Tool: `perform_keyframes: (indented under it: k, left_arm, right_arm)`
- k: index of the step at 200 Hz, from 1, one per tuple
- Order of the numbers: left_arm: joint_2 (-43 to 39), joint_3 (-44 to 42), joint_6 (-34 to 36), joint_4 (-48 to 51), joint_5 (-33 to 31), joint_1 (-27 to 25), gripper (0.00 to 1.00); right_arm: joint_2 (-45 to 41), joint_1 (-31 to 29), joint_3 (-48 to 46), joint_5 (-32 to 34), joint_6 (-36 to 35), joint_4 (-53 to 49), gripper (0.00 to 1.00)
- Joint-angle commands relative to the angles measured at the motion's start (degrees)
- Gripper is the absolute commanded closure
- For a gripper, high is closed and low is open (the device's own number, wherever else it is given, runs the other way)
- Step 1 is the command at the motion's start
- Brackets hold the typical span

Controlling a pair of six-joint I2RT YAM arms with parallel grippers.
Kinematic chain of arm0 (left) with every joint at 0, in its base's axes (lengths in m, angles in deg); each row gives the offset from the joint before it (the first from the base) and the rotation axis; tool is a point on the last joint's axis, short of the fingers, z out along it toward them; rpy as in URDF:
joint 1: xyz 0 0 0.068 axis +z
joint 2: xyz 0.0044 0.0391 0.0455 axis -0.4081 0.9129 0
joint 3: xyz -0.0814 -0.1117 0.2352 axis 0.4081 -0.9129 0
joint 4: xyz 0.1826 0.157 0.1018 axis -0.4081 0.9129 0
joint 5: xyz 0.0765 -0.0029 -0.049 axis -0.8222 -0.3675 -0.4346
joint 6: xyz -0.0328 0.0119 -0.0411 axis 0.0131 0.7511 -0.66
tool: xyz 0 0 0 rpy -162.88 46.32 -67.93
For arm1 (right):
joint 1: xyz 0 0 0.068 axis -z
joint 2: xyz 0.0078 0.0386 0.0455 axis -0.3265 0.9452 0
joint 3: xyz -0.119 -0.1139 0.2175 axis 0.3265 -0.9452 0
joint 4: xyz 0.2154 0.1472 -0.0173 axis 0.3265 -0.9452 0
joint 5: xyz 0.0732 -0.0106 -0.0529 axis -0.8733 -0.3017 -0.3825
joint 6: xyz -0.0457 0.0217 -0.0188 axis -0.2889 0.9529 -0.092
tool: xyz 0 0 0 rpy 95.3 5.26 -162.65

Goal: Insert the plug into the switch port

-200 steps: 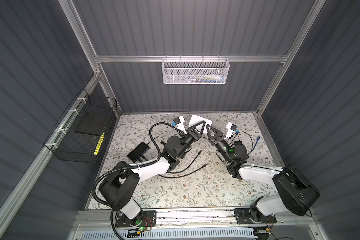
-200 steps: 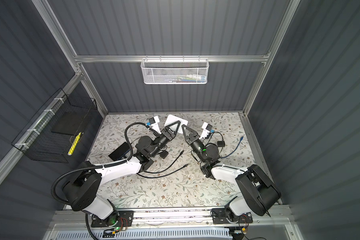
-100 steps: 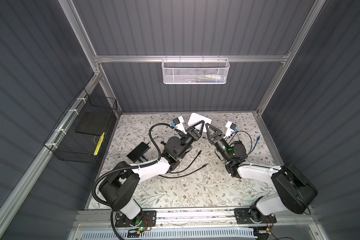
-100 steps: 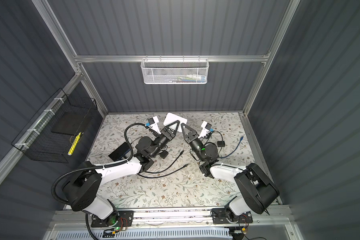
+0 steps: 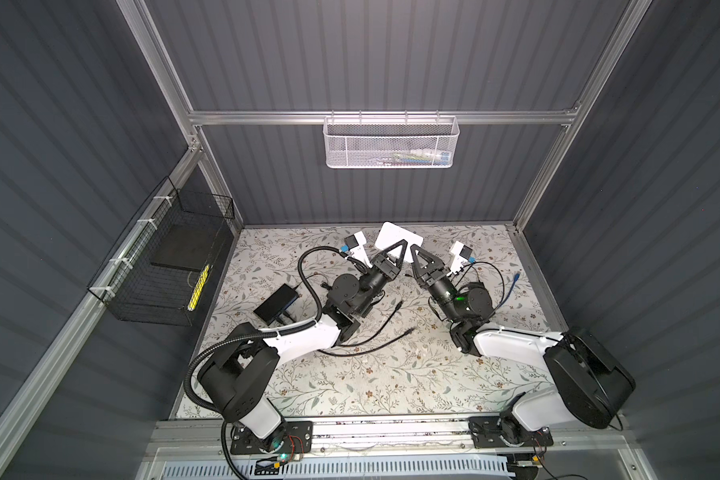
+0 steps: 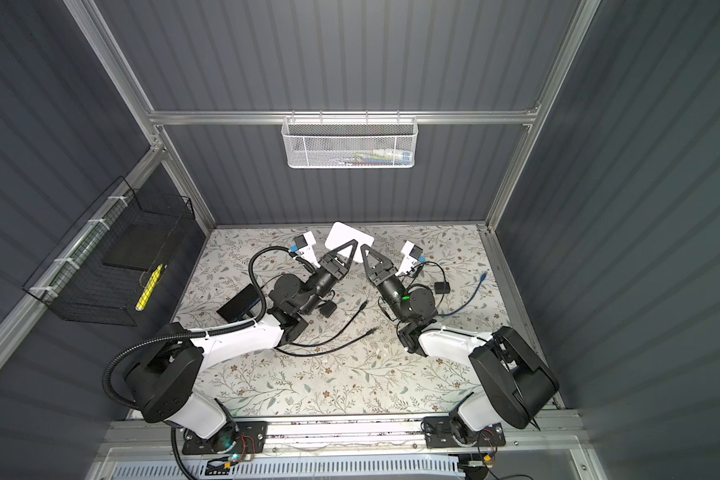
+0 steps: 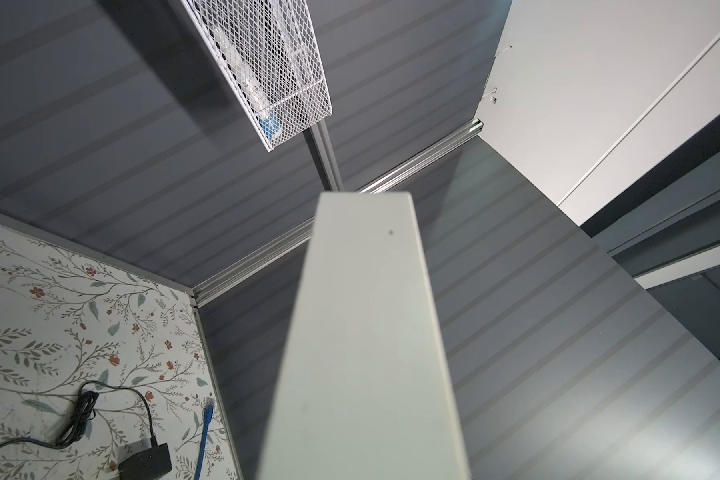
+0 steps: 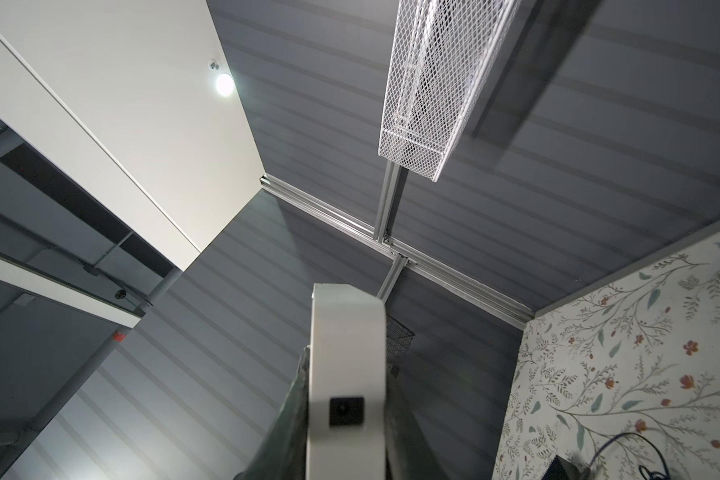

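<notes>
— Between the arms, on the mat (image 5: 350, 386), what lies loose?
— Two black cable tips (image 5: 409, 331); the blue plug (image 5: 516, 275) lies further back by the right arm, well apart from the switch
— And the grippers?
— Beyond that, the left gripper (image 5: 402, 243) is clamped on the switch (image 5: 393, 233), and the right gripper (image 5: 413, 248) grips its other end, at the far middle of the mat
</notes>
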Motion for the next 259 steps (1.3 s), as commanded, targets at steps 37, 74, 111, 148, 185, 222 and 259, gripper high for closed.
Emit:
perform_keyframes:
  k: [37, 74, 111, 148, 185, 222, 259]
  left_arm:
    - [-14.33, -1.24, 9.59, 25.73, -1.74, 1.86, 1.00]
    - [-24.08, -0.97, 14.19, 45.22, -2.05, 4.02, 1.00]
    - [-29.55, -0.53, 15.26, 58.15, -1.93, 4.54, 1.00]
    - [-33.97, -0.95, 15.89, 67.61, -2.44, 4.60, 1.00]
    - [-38.53, -2.80, 16.93, 72.53, -3.83, 4.60, 1.00]
    - [-39.91, -2.66, 18.54, 74.46, -3.02, 4.60, 1.00]
    - [-39.64, -3.15, 19.17, 73.98, -2.18, 4.60, 1.00]
  right_arm:
    - [-18.65, 2.89, -1.15, -5.45, -20.16, -40.88, 0.48]
    - [-25.37, 10.80, 0.31, -7.91, -33.09, -67.29, 0.40]
    - [-10.88, 18.67, 13.85, -8.98, -46.73, -89.28, 0.40]
    - [11.35, 20.46, 38.00, 1.45, -51.86, -109.22, 0.45]
    - [27.05, 23.44, 52.85, 3.97, -49.74, -115.77, 0.49]
    - [32.73, 26.61, 57.36, 5.80, -47.85, -117.16, 0.48]
    - [38.21, 28.50, 63.19, 4.94, -46.76, -121.75, 0.50]
